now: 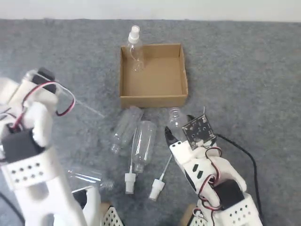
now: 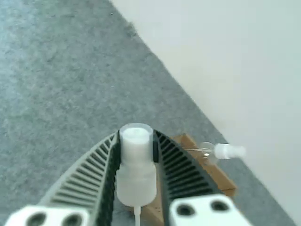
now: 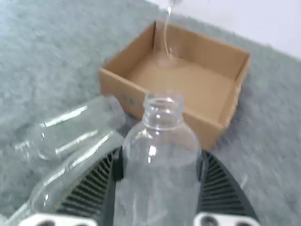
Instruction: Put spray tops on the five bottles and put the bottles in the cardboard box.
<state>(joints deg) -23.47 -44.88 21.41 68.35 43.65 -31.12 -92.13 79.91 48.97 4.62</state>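
**Currently: Both Grippers Loaded, One Bottle Boxed**

Currently the cardboard box sits upper centre in the high view, open side up on the grey carpet. A capped bottle stands upright in the box's upper left corner, with a white spray top fitted.

Left gripper: the fingers are clamped on a held spray top, one ribbed finger against each side of its white body. Its thin tube runs back toward the wrist.

Right gripper: the fingers are closed around the belly of an open bottle, whose neck is bare and uncapped. In the high view this bottle sits right of centre, near the box's front right corner and outside the box.

Items on the carpet, high view:
- A lying bottle and a second lying bottle rest side by side at centre, below the box's front wall. Both are uncapped.
- A third lying bottle is at lower left, close to the left arm. Whether it touches the arm cannot be told.
- One loose spray top lies just below the second lying bottle's neck.
- Another loose spray top lies just to its right, at lower centre, its tube angled up toward the right gripper.
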